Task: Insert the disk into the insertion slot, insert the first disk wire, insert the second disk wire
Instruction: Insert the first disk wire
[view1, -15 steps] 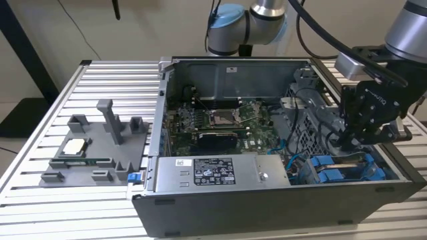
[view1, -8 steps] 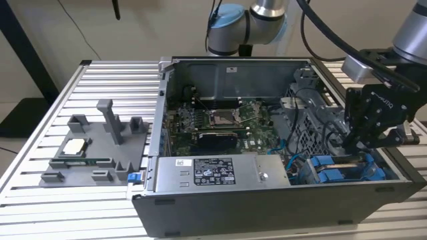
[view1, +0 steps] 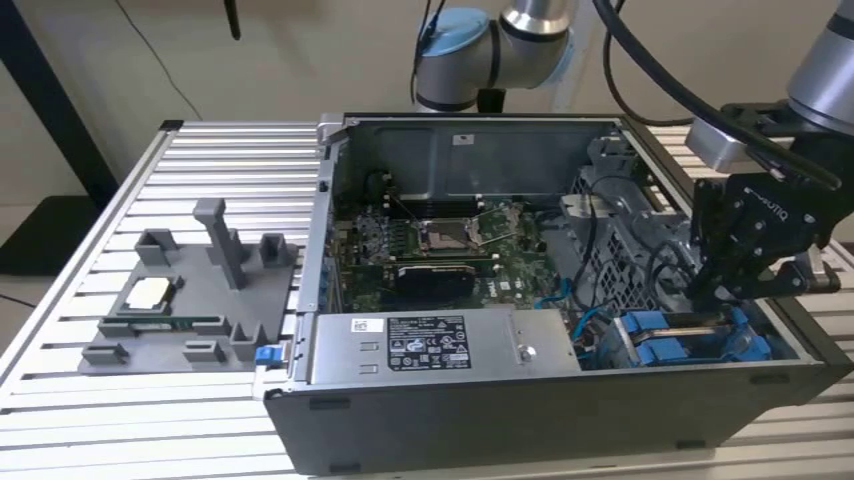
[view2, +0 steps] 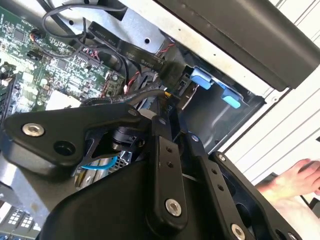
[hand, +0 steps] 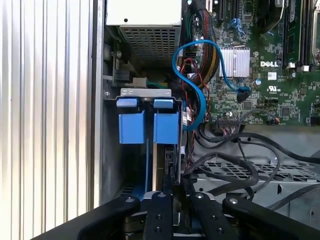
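Observation:
The disk (view1: 694, 326) sits in the drive bay at the case's front corner, on the exterior view's right, held in its blue carrier (hand: 165, 128) beside a second blue carrier (hand: 132, 127). My black gripper (view1: 707, 296) reaches down into that bay. In both wrist views its fingers (hand: 172, 172) stand close together, pinched on a black connector (view2: 172, 75) at the end of a flat black disk wire (view2: 115, 42). The connector is pressed against the disk's end, next to the blue tabs (view2: 201, 77). How deep it is seated is hidden.
A grey labelled power-supply box (view1: 427, 345) lies beside the bay, with the motherboard (view1: 441, 240) behind it. A blue cable (hand: 200, 75) and black cables (hand: 240, 160) loop close to the gripper. A grey parts fixture (view1: 200, 300) stands on the slatted table. A person's hand (view2: 295, 185) rests outside the case.

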